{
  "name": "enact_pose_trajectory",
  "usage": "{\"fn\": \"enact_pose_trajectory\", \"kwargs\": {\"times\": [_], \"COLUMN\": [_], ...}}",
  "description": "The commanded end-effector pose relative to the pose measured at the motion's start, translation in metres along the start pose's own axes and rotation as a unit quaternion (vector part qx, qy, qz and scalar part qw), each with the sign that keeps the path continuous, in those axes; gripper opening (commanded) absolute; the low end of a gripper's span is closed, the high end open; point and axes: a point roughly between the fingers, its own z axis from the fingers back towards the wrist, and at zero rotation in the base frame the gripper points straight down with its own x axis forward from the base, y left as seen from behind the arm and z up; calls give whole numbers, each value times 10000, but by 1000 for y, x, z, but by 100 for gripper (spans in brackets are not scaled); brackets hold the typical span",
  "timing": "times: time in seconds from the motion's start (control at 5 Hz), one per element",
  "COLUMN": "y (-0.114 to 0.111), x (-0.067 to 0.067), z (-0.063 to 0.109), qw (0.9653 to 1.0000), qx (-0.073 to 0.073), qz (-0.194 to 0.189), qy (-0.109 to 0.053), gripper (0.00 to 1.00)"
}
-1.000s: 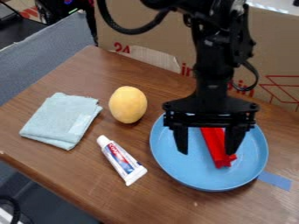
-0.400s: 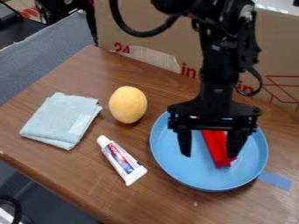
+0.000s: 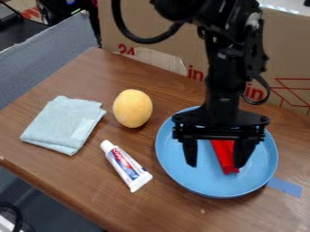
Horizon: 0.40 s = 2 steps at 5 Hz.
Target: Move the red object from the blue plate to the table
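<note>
Dark brown wood-grain table (image 3: 72,82) spreads under everything. Below the claw sits the blue plate (image 3: 182,172), its rim reaching past both fingers. Pointing straight down, the claw (image 3: 217,155) stands spread wide, gripping nothing. Between its two black fingers (image 3: 191,154) lies the red object (image 3: 227,154) on the plate, running lengthwise, its far end poking out just beyond the right finger.

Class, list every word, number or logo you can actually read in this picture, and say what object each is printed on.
Cardboard box: red print, partly hidden by the arm; "24" and "in" can be read.
Toothpaste tube: red and blue print, too small and blurred to read.
Nothing else carries visible text.
</note>
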Motion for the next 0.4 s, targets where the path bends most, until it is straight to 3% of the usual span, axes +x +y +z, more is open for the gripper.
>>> {"fn": "enact_pose_trajectory", "kwargs": {"times": [0.0,0.2], "y": [-4,-7], "x": [9,7], "z": [1,1], "qw": [9998,9995], "qx": [-142,-179], "qz": [9,48], "qy": [-138,-252], "gripper": [100,100]}}
